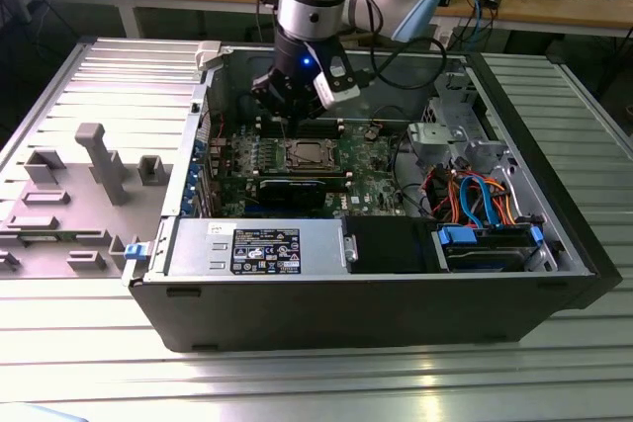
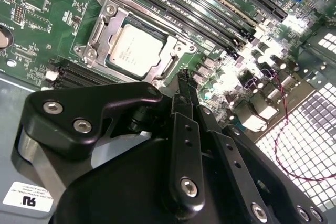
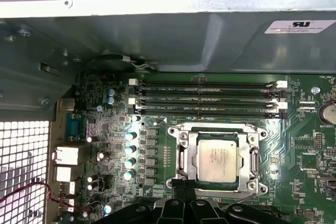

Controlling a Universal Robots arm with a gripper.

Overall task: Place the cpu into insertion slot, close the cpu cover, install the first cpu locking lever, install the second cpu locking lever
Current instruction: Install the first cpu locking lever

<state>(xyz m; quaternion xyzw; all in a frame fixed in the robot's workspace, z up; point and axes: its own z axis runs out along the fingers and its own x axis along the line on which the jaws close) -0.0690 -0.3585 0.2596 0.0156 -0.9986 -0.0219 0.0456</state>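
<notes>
The gripper (image 2: 182, 85), its fingers pressed together and holding nothing, hovers just beside the cpu (image 2: 135, 50), which sits in the insertion slot (image 3: 217, 160) under the closed cpu cover (image 2: 100, 30), inside the metal-walled case (image 1: 297, 298) on a slatted table (image 1: 297, 382).

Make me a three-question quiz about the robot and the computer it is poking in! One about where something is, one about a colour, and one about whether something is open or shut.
1. Where is the cpu?
A. In the gripper
B. In the insertion slot
C. On the grey table outside the case

2. What colour is the circuit board around the slot?
A. Green
B. Red
C. White

3. How are the fingers of the gripper?
A. Wide open
C. Clamped on a cable
B. Shut together, holding nothing

Answers:
1. B: in both wrist views the silver chip lies flat inside the insertion slot, framed by the cpu cover.
2. A: the board is green in every view.
3. B: in the second wrist view the two black fingers meet at the tips beside the slot, with nothing between them.
</notes>
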